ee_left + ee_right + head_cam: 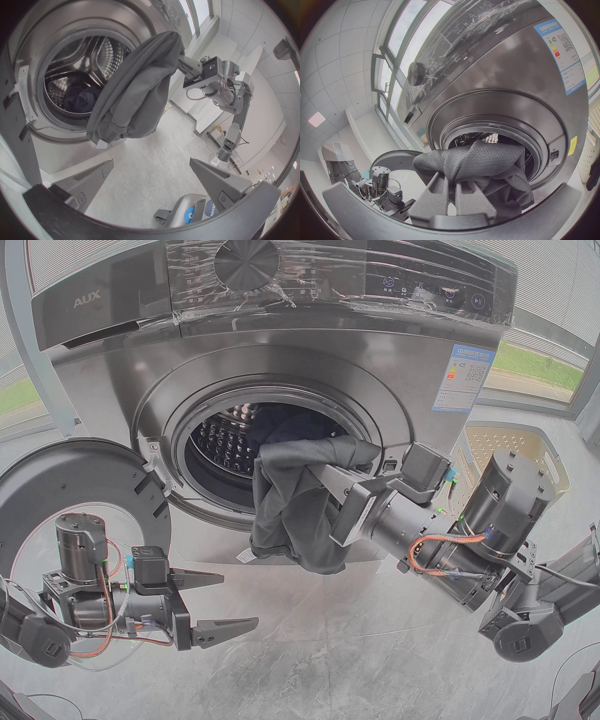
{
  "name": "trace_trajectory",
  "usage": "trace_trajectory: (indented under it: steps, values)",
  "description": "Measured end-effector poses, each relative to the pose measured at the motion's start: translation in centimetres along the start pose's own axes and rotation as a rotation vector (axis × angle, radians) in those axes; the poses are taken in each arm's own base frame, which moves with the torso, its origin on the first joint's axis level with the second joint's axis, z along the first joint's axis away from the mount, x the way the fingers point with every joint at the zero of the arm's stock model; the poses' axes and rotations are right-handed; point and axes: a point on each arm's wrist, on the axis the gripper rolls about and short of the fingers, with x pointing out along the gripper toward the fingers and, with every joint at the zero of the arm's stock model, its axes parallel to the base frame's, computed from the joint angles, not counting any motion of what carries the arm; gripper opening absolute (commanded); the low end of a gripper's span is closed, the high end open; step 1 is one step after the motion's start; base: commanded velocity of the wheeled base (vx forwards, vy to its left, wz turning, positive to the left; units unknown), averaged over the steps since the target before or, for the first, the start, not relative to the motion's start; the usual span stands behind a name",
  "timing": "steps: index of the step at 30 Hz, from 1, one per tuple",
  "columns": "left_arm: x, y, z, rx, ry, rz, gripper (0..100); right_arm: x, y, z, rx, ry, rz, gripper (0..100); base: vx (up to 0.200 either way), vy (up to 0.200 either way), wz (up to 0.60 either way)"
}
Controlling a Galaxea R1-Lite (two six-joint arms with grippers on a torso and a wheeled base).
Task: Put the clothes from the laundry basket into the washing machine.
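Note:
A grey washing machine [400, 359] stands in front of me with its round door [69, 477] swung open to the left. Dark blue clothes [81, 98] lie inside the drum [231, 434]. My right gripper [322, 472] is shut on a dark grey garment [294, 509], which hangs in front of the drum opening and drapes down over its lower rim; the garment [484, 162] bunches over the shut fingers [468, 200]. My left gripper [215, 602] hangs open and holds nothing, low at the left in front of the open door, well apart from the garment [137, 90].
A beige perforated laundry basket [525, 446] stands to the right of the machine, behind my right arm. Pale grey floor [312, 646] lies open in front of the machine. Windows flank the machine on both sides.

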Motion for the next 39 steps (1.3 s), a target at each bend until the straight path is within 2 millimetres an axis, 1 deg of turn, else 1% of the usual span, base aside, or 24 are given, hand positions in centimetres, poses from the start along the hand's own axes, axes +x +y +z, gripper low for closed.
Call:
trace_trajectory:
  steps: [7, 18, 26, 34, 39]
  values:
    - [1.9, 1.1, -0.4, -0.019, 0.033, 0.012, 100, 0.1, 0.2, -0.4, 0.0, 0.009, -0.016, 0, 0.0, 0.0, 0.0]
    - [4.5, 3.1, -0.8, -0.015, 0.023, 0.046, 100, 0.2, 0.3, -0.5, 0.001, 0.006, -0.012, 0, 0.0, 0.0, 0.0]
    - [6.7, 4.8, -0.3, -0.048, -0.042, 0.091, 100, 0.1, 0.6, -0.6, 0.003, 0.01, -0.003, 0, 0.0, 0.0, 0.0]
    - [8.5, 6.2, -0.6, -0.055, -0.056, 0.112, 100, 0.1, 0.9, -0.7, 0.005, 0.012, 0.005, 0, 0.0, 0.0, 0.0]
    - [9.3, 6.7, -0.8, -0.056, -0.059, 0.112, 100, 0.1, 0.9, -0.7, 0.005, 0.013, 0.006, 0, 0.0, 0.0, 0.0]
